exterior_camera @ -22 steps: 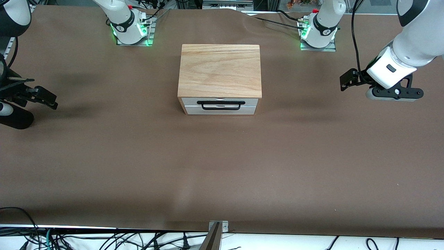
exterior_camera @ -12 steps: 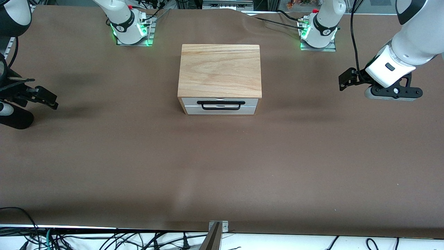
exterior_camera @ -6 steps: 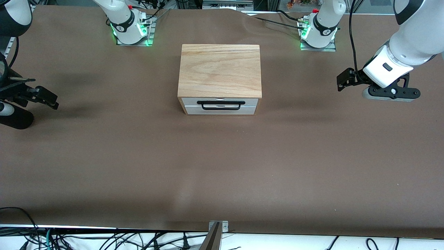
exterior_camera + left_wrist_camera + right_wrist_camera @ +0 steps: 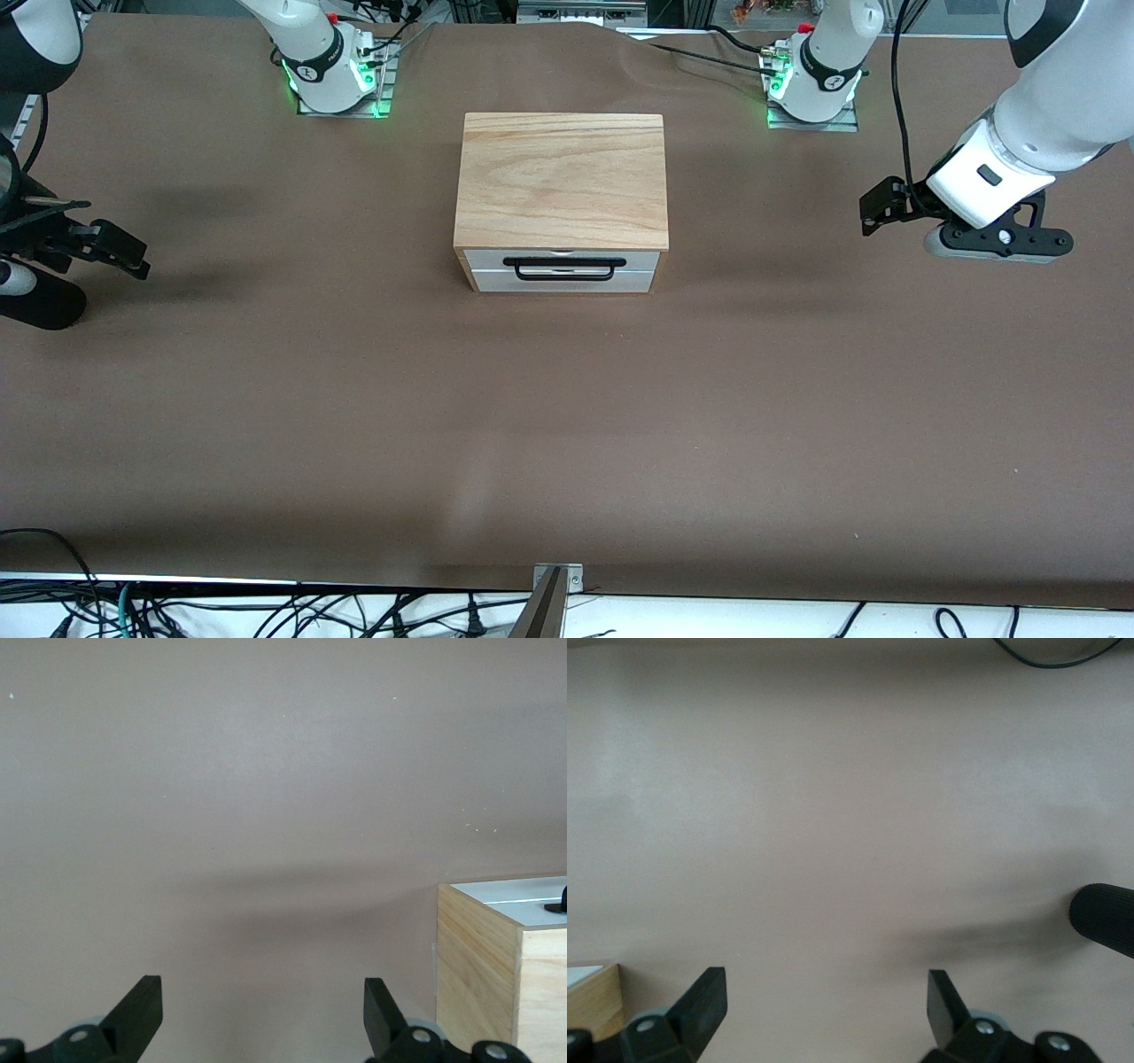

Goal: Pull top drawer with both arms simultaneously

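The top drawer (image 4: pixel 563 270) is sitting closed in the wooden box (image 4: pixel 561 180) mid-desk (image 4: pixel 567 425); the left end effector (image 4: pixel 261 1028) is hanging over the desk's left-arm end, fingers spread wide, gripping nothing; the right end effector (image 4: pixel 824 1023) is hovering likewise at the right-arm end, equally wide and empty.

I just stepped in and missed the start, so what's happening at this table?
Two robot arms are meant to pull the top drawer of a small wooden box mid-table, but it is shut and untouched. The left hand hangs open over the bare table toward its own end, and the right hand hangs open at the table's other end. Neither is near the black handle.
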`<control>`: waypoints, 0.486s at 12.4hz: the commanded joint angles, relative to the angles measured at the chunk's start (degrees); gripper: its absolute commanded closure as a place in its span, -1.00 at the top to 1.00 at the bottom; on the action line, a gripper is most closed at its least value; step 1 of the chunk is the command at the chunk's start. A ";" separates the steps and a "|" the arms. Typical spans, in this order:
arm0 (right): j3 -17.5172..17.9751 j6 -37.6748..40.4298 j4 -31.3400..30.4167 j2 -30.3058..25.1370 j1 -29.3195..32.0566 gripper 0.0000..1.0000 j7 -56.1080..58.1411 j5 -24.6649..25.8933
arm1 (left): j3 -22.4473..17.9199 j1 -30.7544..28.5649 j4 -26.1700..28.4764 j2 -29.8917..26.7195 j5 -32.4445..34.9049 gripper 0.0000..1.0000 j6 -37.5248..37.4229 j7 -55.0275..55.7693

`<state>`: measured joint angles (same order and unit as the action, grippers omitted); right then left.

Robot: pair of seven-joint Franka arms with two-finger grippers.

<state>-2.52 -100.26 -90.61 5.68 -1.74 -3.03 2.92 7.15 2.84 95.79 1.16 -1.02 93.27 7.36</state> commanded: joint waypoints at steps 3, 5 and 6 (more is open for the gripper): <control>0.23 1.12 1.22 0.30 0.07 1.00 -0.57 -0.11 | 0.06 0.67 -4.73 2.61 1.72 1.00 -3.70 -1.03; 0.23 1.12 1.22 0.30 0.07 1.00 -0.57 -0.11 | 0.23 0.85 -6.23 3.93 0.93 1.00 -4.24 -1.12; 0.23 1.12 1.22 0.30 0.07 1.00 -0.48 -0.11 | 0.84 1.63 -6.23 4.02 0.84 1.00 -4.33 -1.04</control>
<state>-2.51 -100.26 -90.60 5.68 -1.74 -3.03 2.92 7.30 3.34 92.77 3.14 -1.01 90.86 7.17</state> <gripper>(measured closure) 0.000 0.000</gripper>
